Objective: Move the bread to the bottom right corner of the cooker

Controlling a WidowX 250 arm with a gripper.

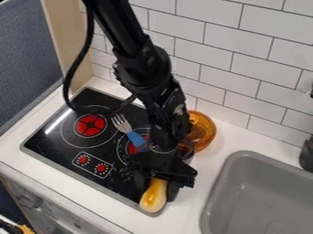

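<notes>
The gripper (158, 186) hangs over the lower right corner of the black cooker (113, 183), shut on the bread, one finger on each side. The bread (153, 197), a yellow-brown elongated piece, has its lower end at the cooker's edge. Its upper end is partly hidden under the gripper. Whether the bread rests on the cooker or is held just above it, I cannot tell.
A fork with a blue handle (136, 138) lies across the cooker's upper middle. An amber transparent bowl (204, 131) stands behind the arm, near the tiled wall. The grey sink (227, 170) is at the right.
</notes>
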